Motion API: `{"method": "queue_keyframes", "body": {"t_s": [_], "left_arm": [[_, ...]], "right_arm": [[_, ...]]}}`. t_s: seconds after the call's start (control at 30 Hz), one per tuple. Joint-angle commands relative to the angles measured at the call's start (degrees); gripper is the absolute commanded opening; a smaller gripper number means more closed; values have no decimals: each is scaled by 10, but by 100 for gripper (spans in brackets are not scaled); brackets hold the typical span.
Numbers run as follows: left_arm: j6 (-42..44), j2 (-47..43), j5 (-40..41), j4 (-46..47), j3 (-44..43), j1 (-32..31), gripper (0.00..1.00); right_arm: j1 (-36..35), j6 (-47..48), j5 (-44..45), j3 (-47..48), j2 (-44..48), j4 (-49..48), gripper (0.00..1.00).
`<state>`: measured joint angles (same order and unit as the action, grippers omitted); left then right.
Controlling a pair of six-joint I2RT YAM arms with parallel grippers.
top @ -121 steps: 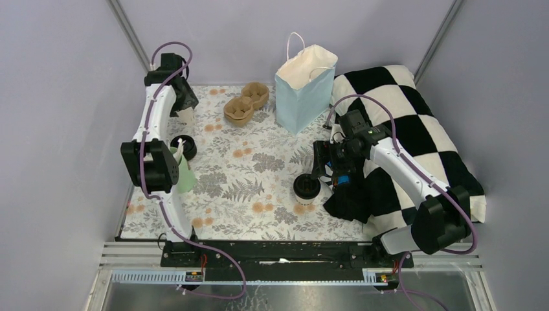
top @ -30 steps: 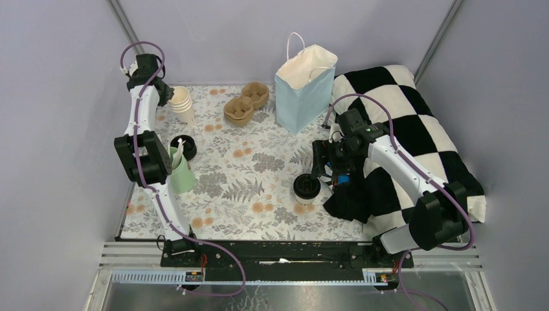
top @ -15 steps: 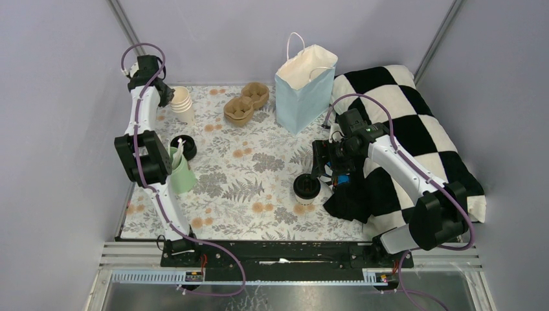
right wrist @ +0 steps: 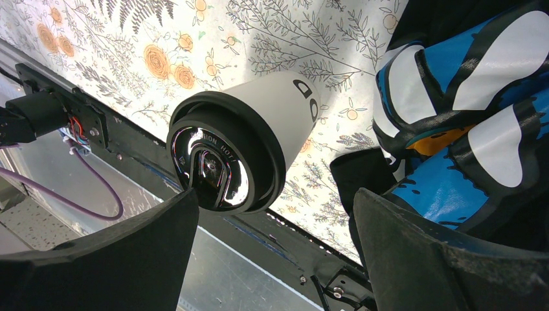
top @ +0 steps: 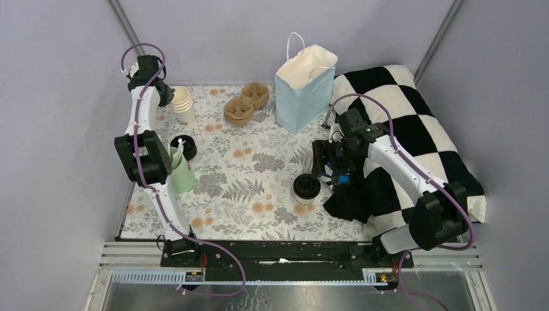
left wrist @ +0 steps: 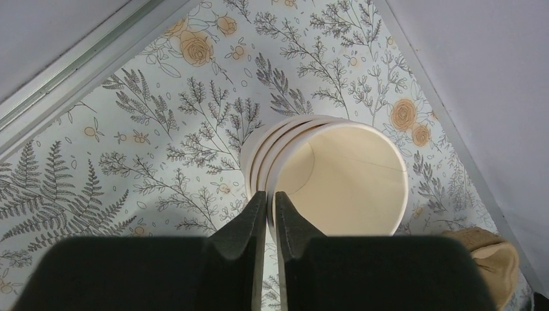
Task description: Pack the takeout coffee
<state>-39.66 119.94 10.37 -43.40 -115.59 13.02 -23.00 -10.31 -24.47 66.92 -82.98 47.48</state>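
Standing upright on the floral mat (top: pixel 259 194), just beside the edge of the black-and-white checked cushion (top: pixel 421 129), one lidded cup (right wrist: pixel 285 107) sits in the space between the spread fingers of the right gripper (right wrist: pixel 275 197). The jaws are wide apart and clamp nothing. From the wrist view the cup's glossy black lid (right wrist: pixel 223 162) lies closer to the finger on the picture's left, while a clear gap separates the cup from the other finger; whether the nearer pad touches the lid's rim cannot be told. From above, the right gripper hangs just behind and to the right of this cup, tilted toward it. A stack of black lids stands well apart on the left side of the mat, just behind the mint-green cup (top: pixel 183 175) and away from both grippers. The left gripper (left wrist: pixel 270 197) is at the far left corner, over the stack of cream cups (left wrist: pixel 336 181); its fingers are nearly together with only a thin slit between them, poised at the stack's near rim, and it is unclear whether they pinch that rim. The blue bag (top: pixel 304 91) stands open at the back of the mat, with the cardboard carrier (top: pixel 246 102) to its left.
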Motion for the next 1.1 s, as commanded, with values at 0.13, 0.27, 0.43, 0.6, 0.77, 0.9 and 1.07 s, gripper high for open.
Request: {"method": "queue_keyframes", "body": {"t_s": [0.13, 0.27, 0.43, 0.6, 0.77, 0.9, 1.07], "left_arm": [[-14, -14, -6, 19, -7, -1, 0], [-24, -22, -6, 13, -17, -1, 0], [-37, -33, -1, 6, -38, 1, 0], [-45, -44, 2, 6, -49, 5, 0], [-44, -74, -29, 55, 4, 13, 0], [-60, -125, -54, 129, 105, 17, 0], [-69, -168, -23, 168, 201, 2, 0]], "right_arm": [[-6, 7, 4, 11, 3, -2, 95], [-6, 8, 5, 11, 5, -2, 95], [-6, 8, 6, 11, 10, -3, 95], [-6, 8, 8, 10, 14, -4, 95], [-6, 7, 9, 8, 18, -6, 95], [-6, 7, 8, 7, 19, -6, 95], [-6, 6, 3, 6, 19, -9, 95]]}}
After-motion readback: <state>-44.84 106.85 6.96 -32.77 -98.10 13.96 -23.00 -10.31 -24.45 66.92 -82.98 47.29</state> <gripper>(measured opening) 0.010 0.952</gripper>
